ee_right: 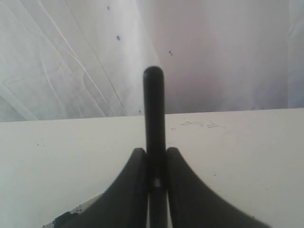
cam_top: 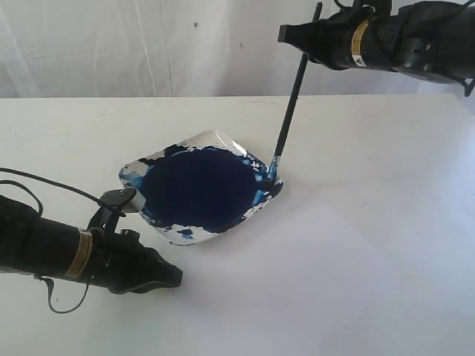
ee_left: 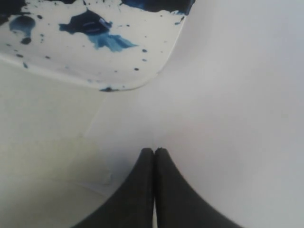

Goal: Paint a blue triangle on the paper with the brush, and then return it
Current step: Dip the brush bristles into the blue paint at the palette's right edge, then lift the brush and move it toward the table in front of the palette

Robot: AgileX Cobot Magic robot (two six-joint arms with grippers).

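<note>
One brush [cam_top: 291,104], one paint-filled dish [cam_top: 132,174], one white table [cam_top: 371,259] and two grippers were pictured: the left gripper [cam_top: 177,276] near left, the right gripper [cam_top: 286,33] far right.

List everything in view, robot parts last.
dish: one, white splashed blue, mid-table
paint pool: one, dark navy, in the dish
brush: one, black handle, steeply tilted, bristles at the dish's edge
paper: one, white, flat on the table by the dish
table: one, off-white, under everything
backdrop: one, white sheeting, behind the table
left gripper: one, black, shut, empty, low near the dish
right gripper: one, black, shut on the brush, raised
</note>
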